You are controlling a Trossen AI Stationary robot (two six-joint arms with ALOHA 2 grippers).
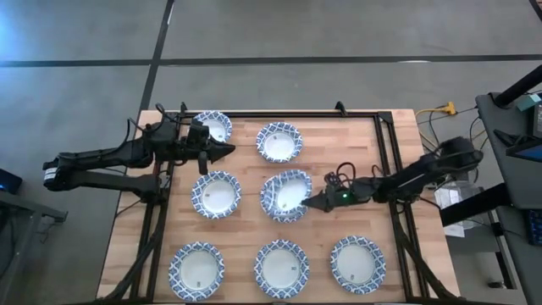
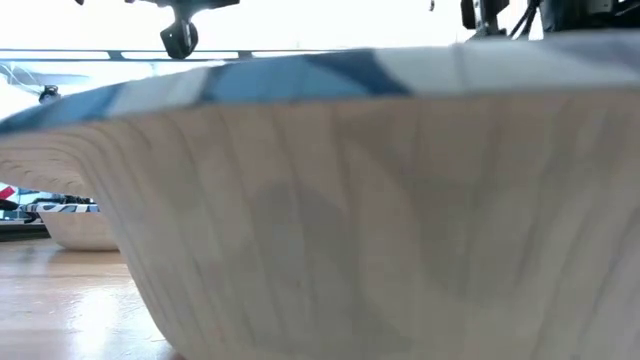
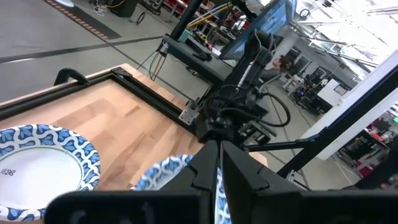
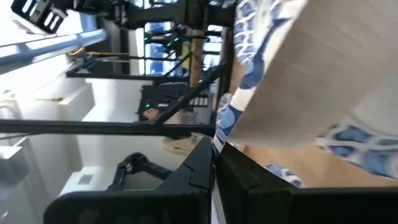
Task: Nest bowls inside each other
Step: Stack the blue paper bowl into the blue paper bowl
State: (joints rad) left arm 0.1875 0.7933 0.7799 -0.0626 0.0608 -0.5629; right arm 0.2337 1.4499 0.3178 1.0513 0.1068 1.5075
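Several white bowls with blue-patterned rims sit on the wooden table in the high view. My right gripper is shut on the centre bowl, which tilts above another bowl whose rim shows beneath it. My left gripper is shut and hovers over bare wood between the far-left bowl and the middle-left bowl, touching nothing. In the left wrist view its shut fingers point toward the right arm. The low view is filled by one near bowl's outer wall. My right gripper pinches the centre bowl's rim on its right side between the two fingers, coming nearly level from the table's right. The bowl is tilted, its held side raised and its pale outer wall facing the wrist camera, above the patterned rim of the bowl below.
Other bowls stand at the far middle and along the near edge. A black frame borders the table. Bare wood lies on the far right of the table.
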